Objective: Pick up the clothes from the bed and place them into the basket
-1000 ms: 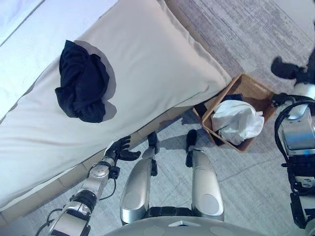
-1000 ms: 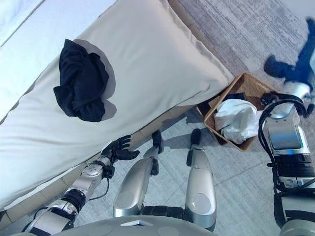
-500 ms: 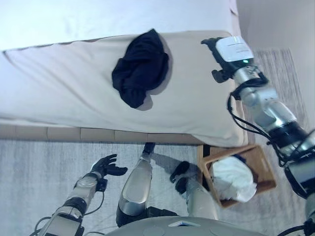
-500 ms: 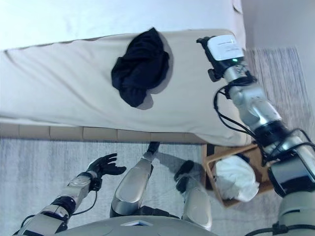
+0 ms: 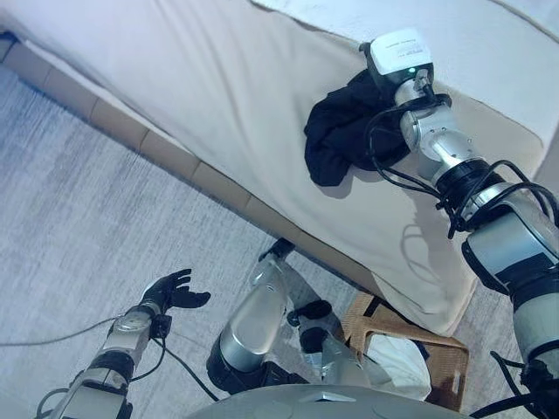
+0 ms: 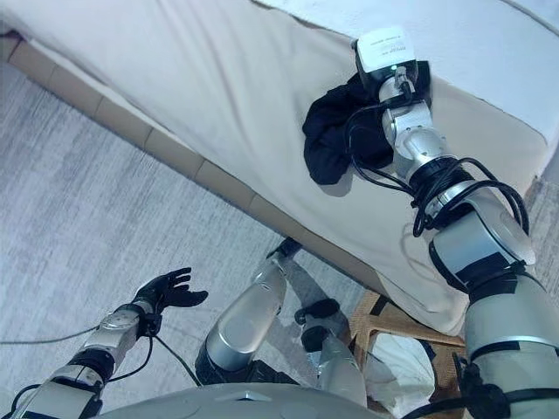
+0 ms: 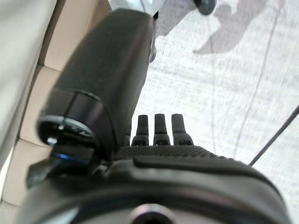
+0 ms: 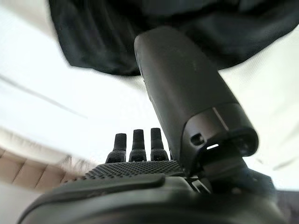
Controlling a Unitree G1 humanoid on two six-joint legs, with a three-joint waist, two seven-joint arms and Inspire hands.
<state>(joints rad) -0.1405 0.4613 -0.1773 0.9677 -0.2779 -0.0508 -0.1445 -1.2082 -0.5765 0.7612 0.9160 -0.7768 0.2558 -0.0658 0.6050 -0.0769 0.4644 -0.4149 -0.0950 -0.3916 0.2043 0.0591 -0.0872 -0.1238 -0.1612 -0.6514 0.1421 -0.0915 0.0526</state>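
A crumpled black garment (image 5: 334, 140) lies on the beige bed cover (image 5: 253, 96). My right arm (image 5: 430, 140) reaches across the bed, its wrist right over the garment's far side. In the right wrist view my right hand (image 8: 140, 170) is open, fingers straight and thumb (image 8: 182, 98) raised, with the black cloth (image 8: 103, 37) just past the fingertips and nothing gripped. My left hand (image 5: 171, 290) hangs open low over the carpet, away from the bed. The woven basket (image 5: 417, 333) stands on the floor by the bed's corner, holding a white cloth (image 5: 395, 362).
The bed's tan padded base (image 5: 166, 150) runs diagonally along the grey carpet (image 5: 79, 201). A white sheet (image 5: 489, 44) covers the far part of the bed. The basket sits partly tucked under the overhanging beige cover.
The whole view has swung as the camera moved. My right hand has gone from near the basket to right over the black garment. The left hand stays open and low.
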